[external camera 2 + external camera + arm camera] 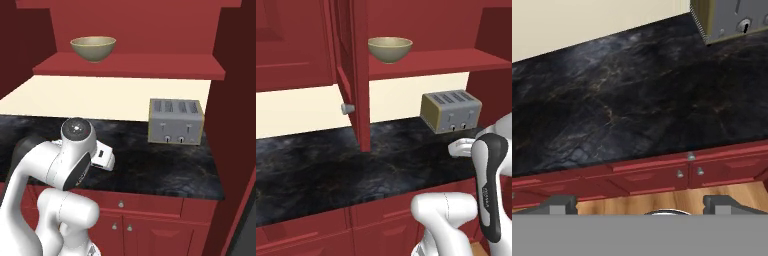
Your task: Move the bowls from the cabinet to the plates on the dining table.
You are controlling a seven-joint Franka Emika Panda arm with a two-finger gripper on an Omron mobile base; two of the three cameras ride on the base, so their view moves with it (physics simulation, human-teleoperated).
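Note:
An olive-tan bowl [390, 49] [93, 48] stands upright on the lower shelf of the dark red cabinet [436, 61] [135, 66]. The cabinet's door [353, 75] is swung open, edge-on to the left base view. My gripper [640, 206] is open with nothing between its fingers. It hangs low in front of the black marbled counter [622, 110], well below and in front of the bowl. The white hand [461, 147] [102, 157] sits beside the arm's elbow. The plates and the dining table are out of view.
A silver toaster [452, 111] [176, 121] stands on the counter [331, 165] [165, 165] at the right, under the shelf. Red drawers with small knobs [679, 174] run below the counter, over a wooden floor. A red side wall [235, 100] closes the right.

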